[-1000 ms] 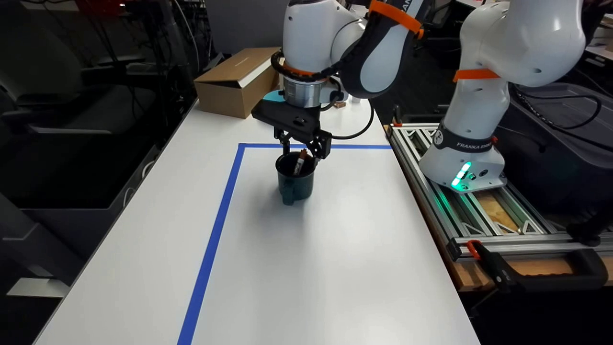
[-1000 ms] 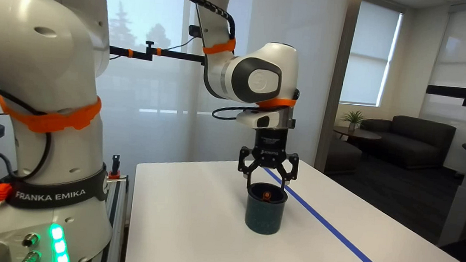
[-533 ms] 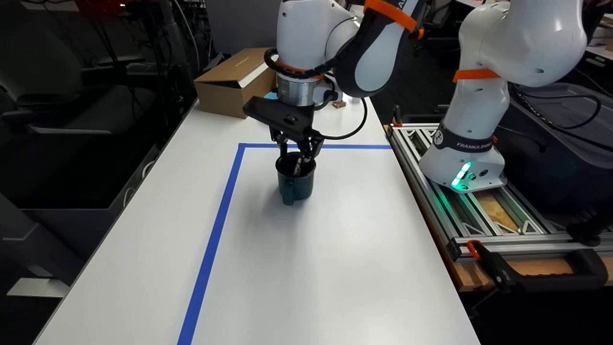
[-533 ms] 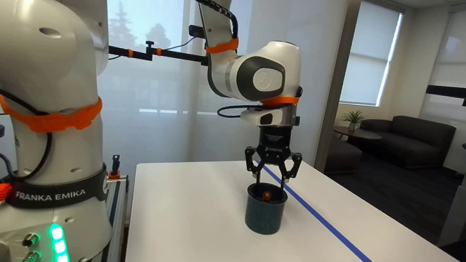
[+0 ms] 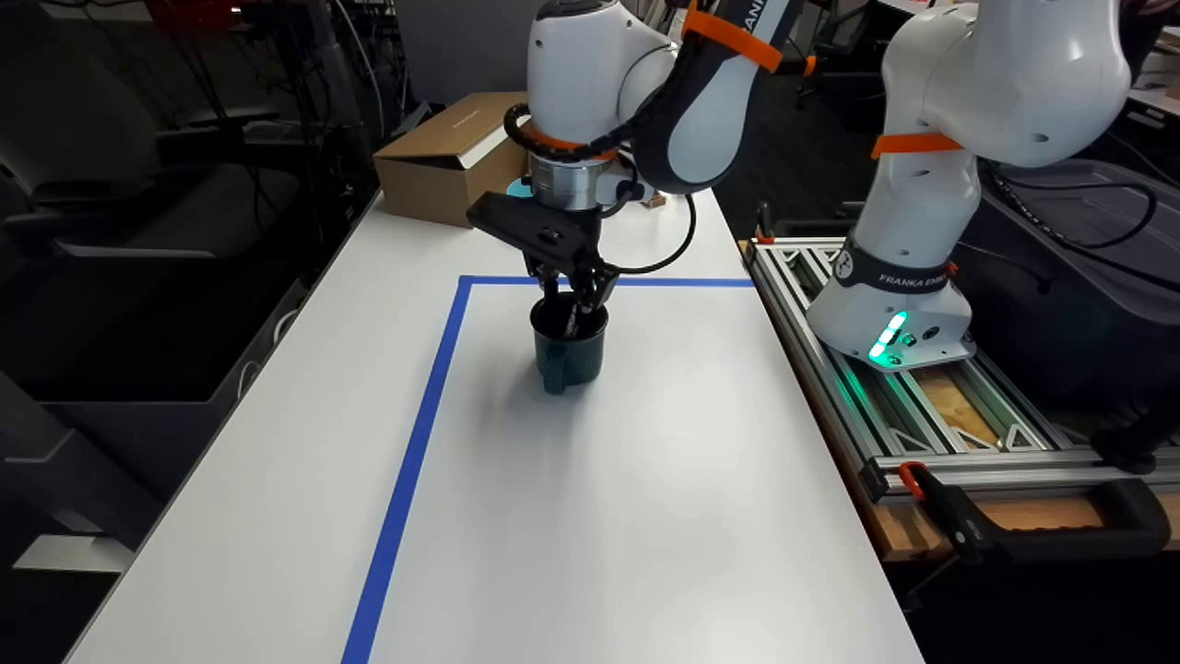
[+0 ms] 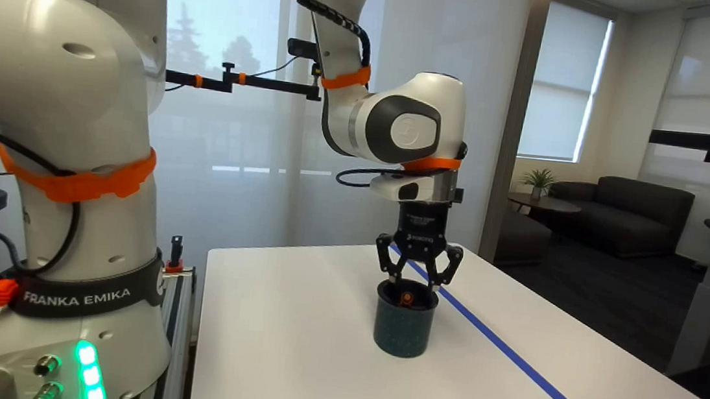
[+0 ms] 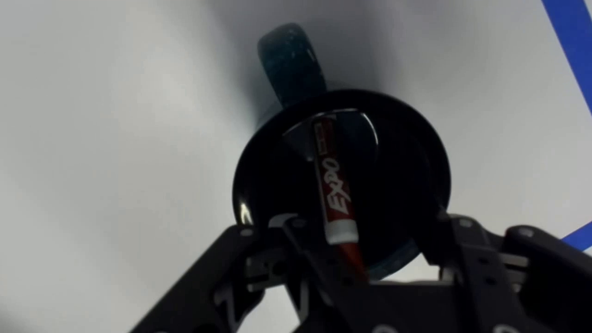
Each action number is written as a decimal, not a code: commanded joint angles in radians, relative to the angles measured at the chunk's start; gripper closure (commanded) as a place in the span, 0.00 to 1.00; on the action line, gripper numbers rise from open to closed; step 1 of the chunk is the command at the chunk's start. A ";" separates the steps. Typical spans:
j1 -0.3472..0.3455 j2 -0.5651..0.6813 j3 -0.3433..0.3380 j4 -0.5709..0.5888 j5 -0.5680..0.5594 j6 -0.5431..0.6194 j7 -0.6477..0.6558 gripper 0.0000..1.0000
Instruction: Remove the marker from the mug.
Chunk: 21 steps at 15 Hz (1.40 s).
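Observation:
The dark teal mug [image 5: 570,355] stands upright on the white table in both exterior views [image 6: 402,328]. Its handle [image 7: 292,60] shows at the top of the wrist view. The marker [image 7: 334,185] has a red EXPO label, a white band and a red-brown cap, and leans inside the mug with its cap end up. The cap end shows at the rim in an exterior view [image 6: 406,298]. My gripper [image 6: 412,287] points down at the mug, jaws apart, fingertips within the mouth and partly hidden by the rim. The marker's cap lies between the fingers, nearer one; no grip on it shows.
Blue tape [image 5: 406,470] marks lines on the table around the mug. A cardboard box [image 5: 452,166] stands at the far end. A light blue bowl [image 5: 519,188] shows partly behind my arm. The robot base [image 5: 890,304] stands beside the table.
My gripper has shifted slightly over the mug and come down into its mouth. Its jaws have narrowed from about the mug's width. The mug and marker have not visibly moved.

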 commanded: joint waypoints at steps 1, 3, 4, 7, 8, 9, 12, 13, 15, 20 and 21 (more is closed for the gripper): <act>0.036 0.020 -0.034 0.011 -0.054 0.001 0.073 0.44; 0.049 0.026 -0.044 0.009 -0.072 0.000 0.092 0.45; 0.055 0.031 -0.050 0.009 -0.082 0.001 0.104 0.45; 0.070 0.041 -0.065 0.010 -0.106 0.000 0.127 0.75; 0.074 0.043 -0.069 0.010 -0.110 -0.001 0.132 0.83; 0.077 0.045 -0.073 0.010 -0.116 0.000 0.137 0.93; 0.085 0.021 -0.078 -0.001 -0.115 -0.003 0.129 0.95; 0.087 0.004 -0.079 -0.007 -0.115 -0.012 0.126 0.95; 0.089 -0.030 -0.079 -0.018 -0.125 -0.034 0.125 0.95; 0.062 -0.181 -0.043 -0.062 -0.100 -0.133 0.068 0.95; 0.055 -0.211 -0.034 -0.068 -0.083 -0.160 0.046 0.95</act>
